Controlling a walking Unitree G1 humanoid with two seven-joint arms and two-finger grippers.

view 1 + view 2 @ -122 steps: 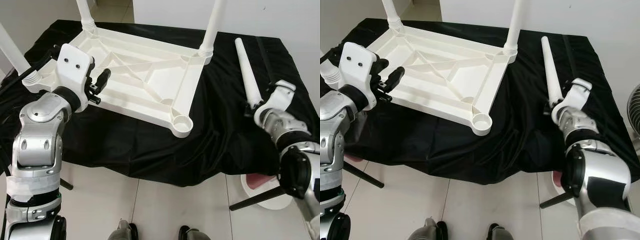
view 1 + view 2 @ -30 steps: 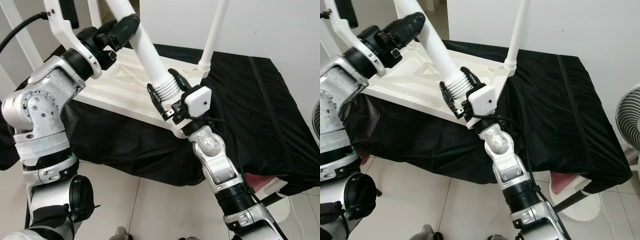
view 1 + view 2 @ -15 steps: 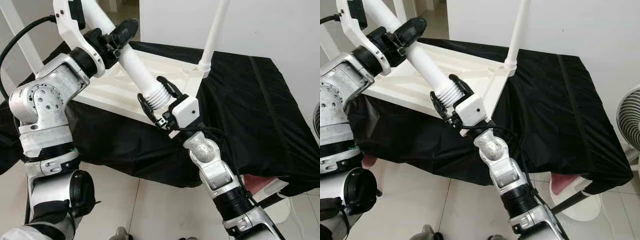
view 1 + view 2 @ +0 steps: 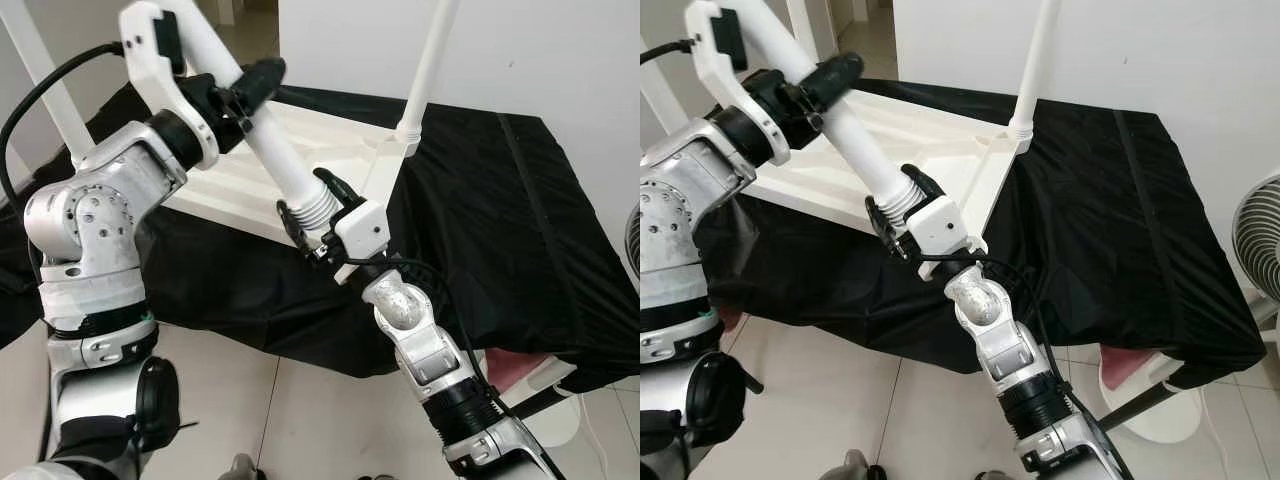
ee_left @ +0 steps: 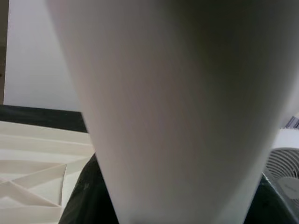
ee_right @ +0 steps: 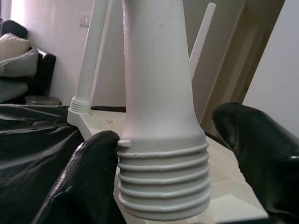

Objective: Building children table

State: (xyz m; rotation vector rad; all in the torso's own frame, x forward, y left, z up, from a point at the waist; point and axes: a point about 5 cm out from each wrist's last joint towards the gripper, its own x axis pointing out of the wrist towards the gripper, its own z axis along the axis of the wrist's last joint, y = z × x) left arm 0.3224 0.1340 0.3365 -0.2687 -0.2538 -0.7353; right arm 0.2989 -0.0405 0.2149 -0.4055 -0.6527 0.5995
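- The right gripper (image 4: 312,222) sits around the threaded end of the loose white table leg (image 4: 283,160), its black fingers (image 6: 86,182) spread to either side of the ribbed screw section; from the wrist view one finger touches the threads while the other stands a little off, so it cradles more than clamps.
- The left gripper (image 4: 248,88) is closed around the same leg higher up the shaft, holding it on a slant, threaded end down toward the near corner of the tabletop.
- Two holds on one leg make sense to me: the upper one carries and steers, the lower one guides the thread toward its socket.
- The white tabletop (image 4: 250,170) lies upside down on the black-draped table (image 4: 480,220), ribbed underside up, so the leg sockets face the robot.
- The near corner socket is hidden behind the right gripper, so I cannot tell whether the thread has met it yet.
- Other legs already stand upright in their corners, one at the far right corner (image 4: 430,60) and one at the far left (image 4: 40,80).
- I judge this to be the last leg; next it needs tipping upright over the socket before twisting, or the thread may cross.
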